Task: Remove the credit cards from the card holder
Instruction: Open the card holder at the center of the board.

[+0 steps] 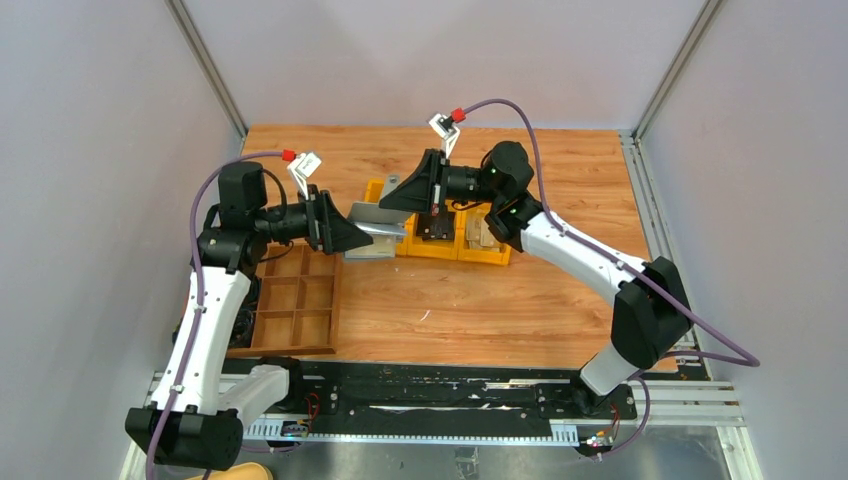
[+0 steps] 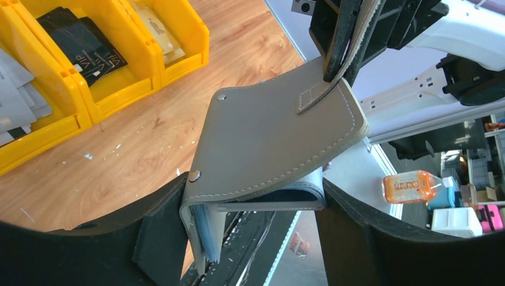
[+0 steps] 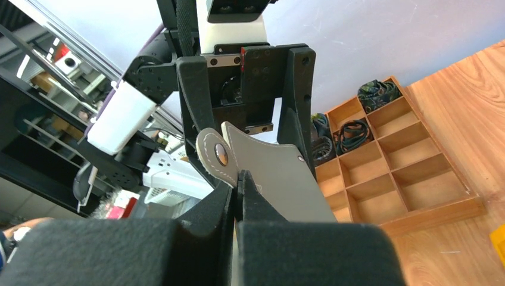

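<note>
The grey card holder (image 1: pixel 376 232) hangs above the table between both arms. My right gripper (image 3: pixel 237 179) is shut on its closing tab (image 3: pixel 213 154), seen from the other side as black fingers (image 2: pixel 340 42) pinching the tab (image 2: pixel 317 98). My left gripper (image 2: pixel 262 232) stands open and wide; the folded holder (image 2: pixel 274 131) spans the gap and touches both fingers, its blue inner pockets (image 2: pixel 205 229) hanging by the left one. A cream card shows in the holder. A tan card (image 2: pixel 156 28) and light grey cards (image 2: pixel 18 89) lie in the yellow bins.
A row of yellow bins (image 1: pixel 452 252) sits on the table behind the holder, one with a black item (image 2: pixel 83 42). A brown wooden compartment tray (image 1: pixel 300 300) lies at the left by the left arm, with dark cables (image 3: pixel 351 128) in its far cells.
</note>
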Controlling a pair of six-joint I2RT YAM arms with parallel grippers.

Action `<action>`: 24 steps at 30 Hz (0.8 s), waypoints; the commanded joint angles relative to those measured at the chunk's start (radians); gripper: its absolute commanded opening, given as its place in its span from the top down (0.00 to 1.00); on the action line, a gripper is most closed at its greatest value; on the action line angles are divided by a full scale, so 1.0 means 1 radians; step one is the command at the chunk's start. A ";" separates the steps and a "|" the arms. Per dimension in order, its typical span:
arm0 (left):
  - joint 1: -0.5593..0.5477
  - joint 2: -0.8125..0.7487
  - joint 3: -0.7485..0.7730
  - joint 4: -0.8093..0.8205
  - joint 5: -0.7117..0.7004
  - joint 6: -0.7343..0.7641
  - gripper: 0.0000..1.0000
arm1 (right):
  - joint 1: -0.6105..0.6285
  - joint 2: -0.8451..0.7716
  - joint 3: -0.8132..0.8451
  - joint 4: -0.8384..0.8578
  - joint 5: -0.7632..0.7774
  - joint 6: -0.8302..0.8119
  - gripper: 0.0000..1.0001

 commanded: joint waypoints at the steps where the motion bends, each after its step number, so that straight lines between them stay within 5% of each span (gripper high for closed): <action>1: -0.001 -0.018 -0.002 -0.012 0.046 0.059 0.32 | 0.017 -0.032 0.055 -0.150 -0.050 -0.125 1.00; 8: -0.001 -0.037 0.010 -0.023 0.015 0.116 0.58 | 0.031 -0.019 0.106 -0.178 -0.091 -0.111 1.00; 13: -0.001 -0.036 0.040 -0.024 -0.008 0.132 0.64 | 0.043 -0.004 0.129 -0.187 -0.117 -0.100 1.00; 15: -0.001 -0.040 0.051 -0.050 -0.022 0.163 0.55 | 0.045 -0.004 0.132 -0.196 -0.122 -0.103 1.00; 16: -0.001 -0.042 0.054 -0.064 -0.030 0.188 0.46 | 0.046 -0.005 0.131 -0.197 -0.125 -0.104 1.00; 17: -0.001 -0.043 0.064 -0.101 -0.043 0.224 0.26 | 0.047 -0.006 0.133 -0.199 -0.126 -0.105 1.00; 18: -0.001 -0.047 0.067 -0.113 -0.055 0.251 0.20 | 0.047 -0.008 0.135 -0.202 -0.126 -0.108 1.00; 24: -0.001 -0.102 0.065 -0.138 -0.153 0.371 0.14 | 0.048 -0.018 0.161 -0.241 -0.148 -0.125 1.00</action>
